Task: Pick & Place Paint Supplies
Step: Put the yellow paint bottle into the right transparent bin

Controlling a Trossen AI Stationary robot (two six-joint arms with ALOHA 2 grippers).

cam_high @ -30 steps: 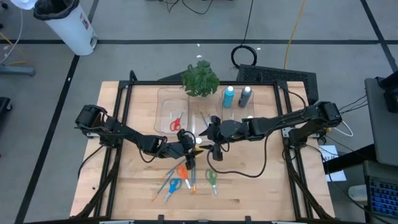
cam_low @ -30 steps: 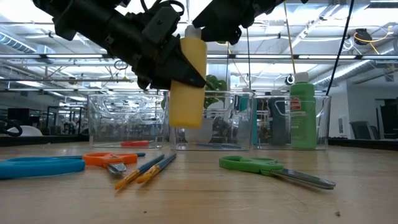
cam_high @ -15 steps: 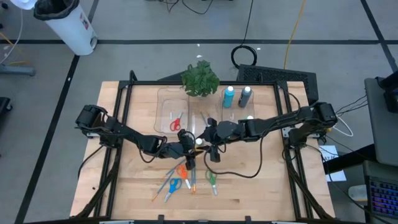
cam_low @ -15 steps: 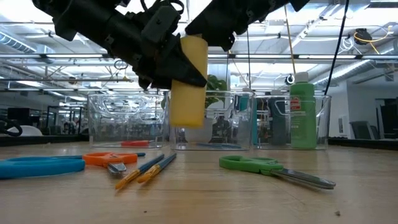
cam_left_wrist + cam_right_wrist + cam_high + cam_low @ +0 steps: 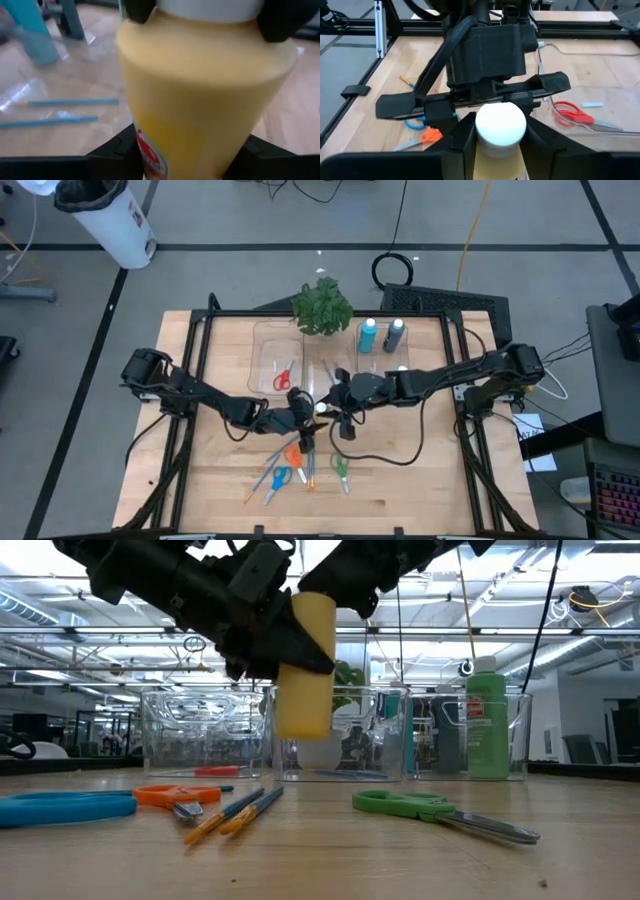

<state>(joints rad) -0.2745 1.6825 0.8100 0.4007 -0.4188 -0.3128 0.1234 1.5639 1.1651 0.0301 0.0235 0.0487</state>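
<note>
A yellow paint bottle with a white cap hangs upright above the table's middle, between both grippers. My left gripper is shut on its body. My right gripper comes from the right and is shut at its cap. Orange scissors, blue scissors, green scissors and thin brushes lie flat on the table below. My left gripper pinches the bottle's body between its two fingers, coming from the table's left, slanting down. The bottle is upright and lifted clear of the table. My right gripper has the white cap between its two fingers, coming from the table's right, slanting down. The fingers show against the bottle's shoulder beside the cap.
Three clear bins stand at the far side: red scissors in the left one, brushes in the middle one, light blue, dark blue and green bottles in the right one. A leafy plant stands behind.
My right gripper has closed on the cap of the yellow bottle. The bottle has risen a little and stays upright in my left gripper.
</note>
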